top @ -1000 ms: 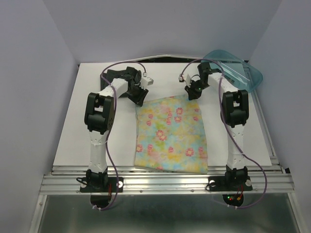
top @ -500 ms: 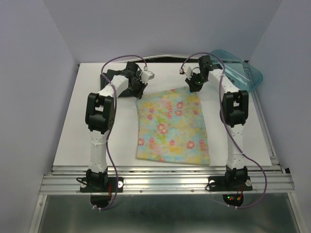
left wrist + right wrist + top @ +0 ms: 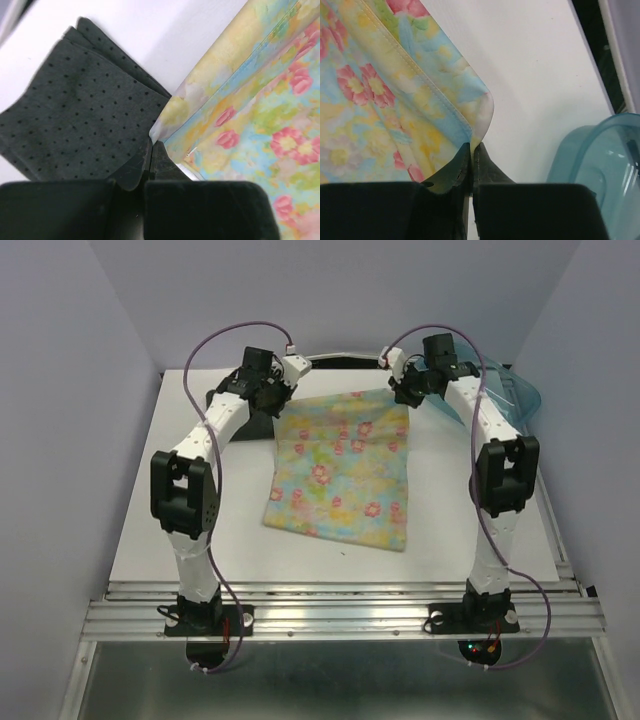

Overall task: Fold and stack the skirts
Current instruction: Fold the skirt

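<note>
Even, diffuse overhead light fills my workspace: the white table [image 3: 140, 520] reads bright, almost washed out, with only faint, soft-edged shadows. In both wrist views my dark fingers [image 3: 132, 172] are blurred and underexposed, whereas the floral skirt [image 3: 395, 100] beyond them is sharp.

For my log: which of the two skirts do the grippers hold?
The yellow floral skirt: the left gripper and right gripper each pinch a corner. The dark dotted skirt lies ungripped.
</note>
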`<control>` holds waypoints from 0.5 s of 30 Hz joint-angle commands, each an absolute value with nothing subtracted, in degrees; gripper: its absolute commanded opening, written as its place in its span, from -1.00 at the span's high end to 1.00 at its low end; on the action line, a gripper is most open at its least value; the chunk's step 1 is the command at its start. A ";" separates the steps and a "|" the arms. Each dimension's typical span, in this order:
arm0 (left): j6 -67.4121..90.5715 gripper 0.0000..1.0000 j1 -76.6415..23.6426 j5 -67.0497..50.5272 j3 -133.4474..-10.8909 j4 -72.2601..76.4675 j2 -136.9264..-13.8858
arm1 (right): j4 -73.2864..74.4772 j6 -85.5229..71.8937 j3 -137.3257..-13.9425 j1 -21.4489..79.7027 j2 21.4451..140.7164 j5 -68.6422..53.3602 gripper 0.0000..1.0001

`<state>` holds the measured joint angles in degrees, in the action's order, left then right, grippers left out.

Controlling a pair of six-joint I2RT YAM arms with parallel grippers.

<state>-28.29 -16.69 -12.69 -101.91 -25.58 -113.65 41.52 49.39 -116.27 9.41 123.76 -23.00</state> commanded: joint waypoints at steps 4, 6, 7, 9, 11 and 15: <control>-31.54 1.00 -16.00 -10.11 -88.97 -18.19 -99.68 | 38.49 52.38 -105.34 8.26 110.40 -24.16 0.99; -32.60 1.00 -16.00 -10.11 -86.15 -18.11 -98.44 | 39.11 53.78 -100.75 8.26 106.81 -24.96 0.99; -33.13 1.00 -16.00 -10.11 -84.74 -18.02 -97.13 | 39.20 54.05 -98.55 8.78 105.74 -25.22 0.99; -34.45 1.00 -16.00 -10.20 -80.35 -17.23 -95.55 | 39.20 53.88 -91.96 9.66 103.55 -25.14 0.99; -35.15 1.00 -16.00 -11.85 -75.97 -16.35 -92.73 | 37.98 52.13 -85.82 10.55 100.47 -25.14 0.99; -35.68 1.00 -16.00 -13.53 -69.88 -15.64 -88.86 | 37.18 49.92 -78.06 12.83 96.25 -25.40 0.99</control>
